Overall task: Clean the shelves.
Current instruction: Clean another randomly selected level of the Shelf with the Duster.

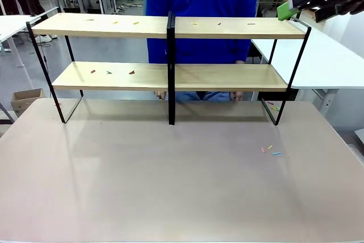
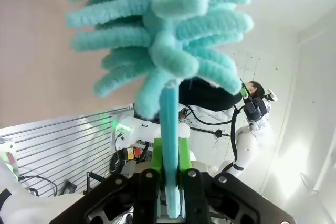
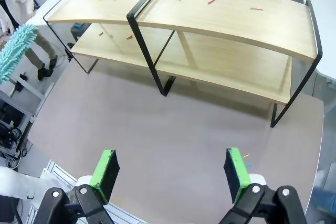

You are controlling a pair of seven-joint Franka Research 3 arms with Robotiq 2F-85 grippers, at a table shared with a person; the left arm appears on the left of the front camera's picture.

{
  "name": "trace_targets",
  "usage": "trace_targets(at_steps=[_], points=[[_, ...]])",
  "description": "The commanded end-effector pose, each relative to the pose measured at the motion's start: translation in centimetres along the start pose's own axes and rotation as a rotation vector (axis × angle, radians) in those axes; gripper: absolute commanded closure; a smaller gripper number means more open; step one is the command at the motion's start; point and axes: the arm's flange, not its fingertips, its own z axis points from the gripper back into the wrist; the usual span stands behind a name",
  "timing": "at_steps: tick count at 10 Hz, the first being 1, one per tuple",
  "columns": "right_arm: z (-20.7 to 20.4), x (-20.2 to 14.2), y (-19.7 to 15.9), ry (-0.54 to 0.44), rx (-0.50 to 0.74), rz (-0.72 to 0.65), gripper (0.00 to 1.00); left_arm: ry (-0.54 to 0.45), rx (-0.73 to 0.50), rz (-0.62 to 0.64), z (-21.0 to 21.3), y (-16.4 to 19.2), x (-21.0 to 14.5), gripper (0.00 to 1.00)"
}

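Clamped tight, the left gripper (image 2: 170,155) has its fingers together on the thin handle of a teal fluffy duster (image 2: 157,40), whose head rises above them. The right gripper (image 3: 171,174) has its green pads wide apart and holds nothing; it hangs above the table (image 3: 157,129). On the far part of this table stand the shelves (image 1: 170,75), and a person in a blue top (image 1: 199,4) is just behind them. Small coloured scraps (image 1: 136,23) lie on both boards. A few loose bits (image 1: 272,151) lie on the table near the right leg of the frame.
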Motion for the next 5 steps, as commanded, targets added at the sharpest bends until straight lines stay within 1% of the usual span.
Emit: trace_targets(at_steps=[1, 4, 5], points=[[0.02, 0.1, -0.11, -0.001, 0.007, -0.001, 0.0, 0.0, 0.002, -0.02, 0.32, 0.1, -0.19, 0.87], [0.02, 0.1, -0.11, -0.001, 0.007, -0.001, 0.0, 0.0, 0.002, -0.02, 0.32, 0.1, -0.19, 0.87], [0.02, 0.1, -0.11, -0.001, 0.007, -0.001, 0.0, -0.003, 0.0, 0.001, 0.09, 0.04, -0.02, 0.87]])
